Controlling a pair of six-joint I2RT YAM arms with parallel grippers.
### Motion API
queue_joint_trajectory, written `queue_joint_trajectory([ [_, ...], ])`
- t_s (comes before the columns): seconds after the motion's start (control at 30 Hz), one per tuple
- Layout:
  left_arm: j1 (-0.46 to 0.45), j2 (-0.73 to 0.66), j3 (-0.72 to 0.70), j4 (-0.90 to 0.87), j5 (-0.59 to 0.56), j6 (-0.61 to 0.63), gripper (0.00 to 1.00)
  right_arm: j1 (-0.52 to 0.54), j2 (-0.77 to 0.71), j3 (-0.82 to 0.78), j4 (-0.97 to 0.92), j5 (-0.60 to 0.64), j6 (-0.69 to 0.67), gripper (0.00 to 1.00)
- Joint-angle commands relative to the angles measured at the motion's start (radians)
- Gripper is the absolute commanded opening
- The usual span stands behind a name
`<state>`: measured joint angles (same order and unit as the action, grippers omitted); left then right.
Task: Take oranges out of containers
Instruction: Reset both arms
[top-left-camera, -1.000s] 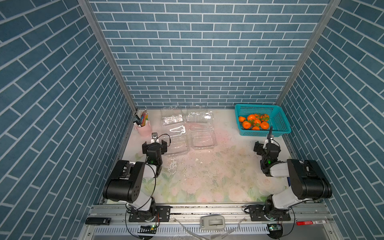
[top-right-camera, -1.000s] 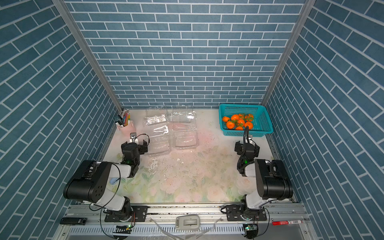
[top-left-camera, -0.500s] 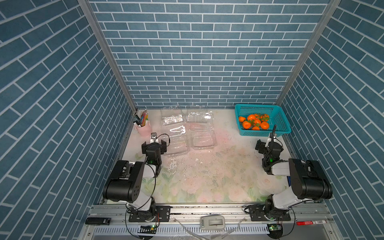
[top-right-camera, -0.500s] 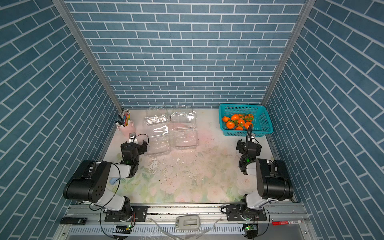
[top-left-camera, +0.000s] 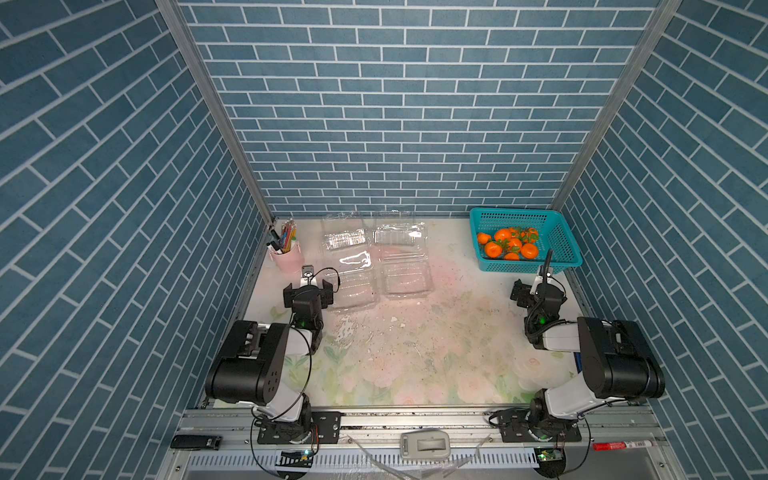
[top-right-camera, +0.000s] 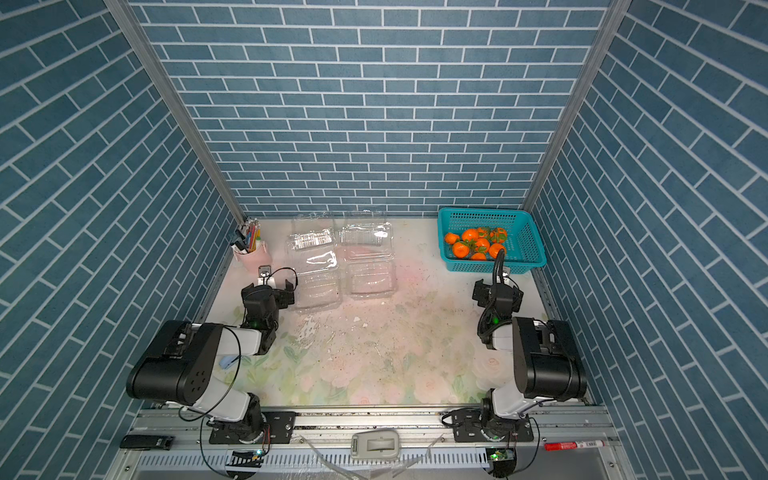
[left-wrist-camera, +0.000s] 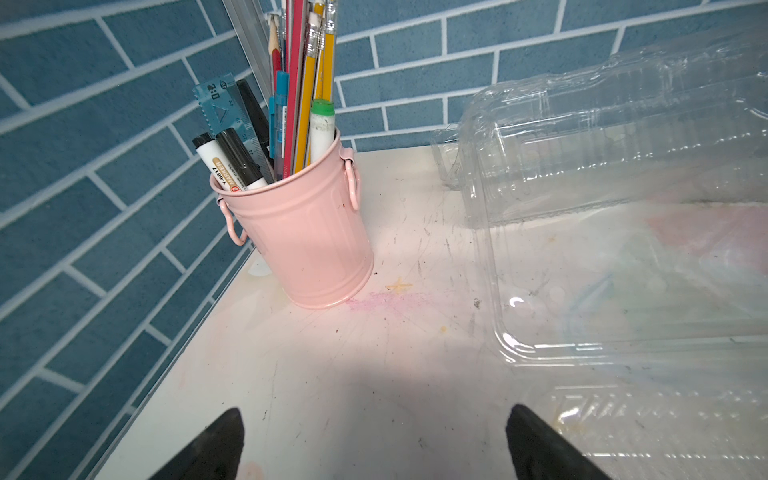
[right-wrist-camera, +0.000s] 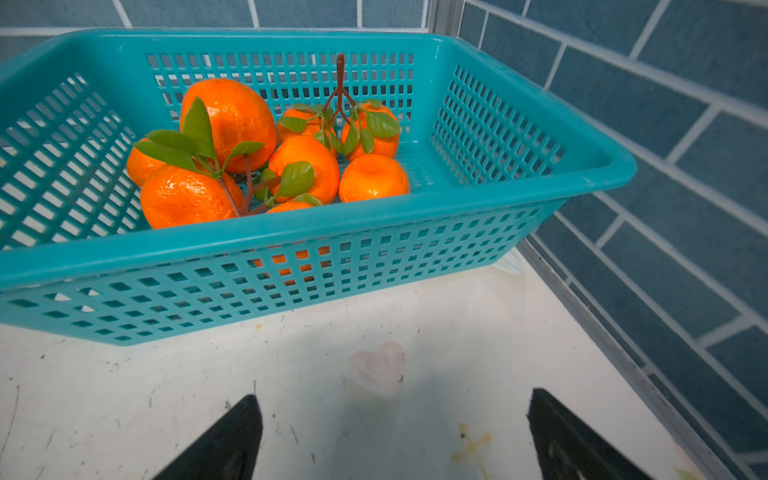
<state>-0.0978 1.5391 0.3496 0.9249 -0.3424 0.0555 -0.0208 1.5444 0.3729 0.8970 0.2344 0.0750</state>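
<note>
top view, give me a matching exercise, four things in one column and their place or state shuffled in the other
1 oranges
2 pink pen bucket
3 clear clamshell containers
4 right tool

a empty, mid-back of the table
b in the teal basket
c open, holding nothing
d far left corner

Pairs: 1-b, 2-d, 3-a, 4-c

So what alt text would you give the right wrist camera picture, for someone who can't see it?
A teal perforated plastic basket holds small oranges with green leaves and brown twigs, on a pale table beside a blue brick-pattern wall. The right pincer, open and empty, points toward the basket without touching it.
</note>
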Motion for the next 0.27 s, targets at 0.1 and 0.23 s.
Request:
queue_joint_trajectory([
  [0.1, 0.0, -0.005, 0.012, 0.002, 0.0, -0.008, 0.99, 0.003, -0.002, 0.003, 0.001, -0.006, 0.016, 0.99],
  [0.23, 0.0, -0.005, 0.011, 0.002, 0.0, -0.008, 0.99, 0.004, -0.004, -0.003, 0.01, -0.005, 0.014, 0.99],
])
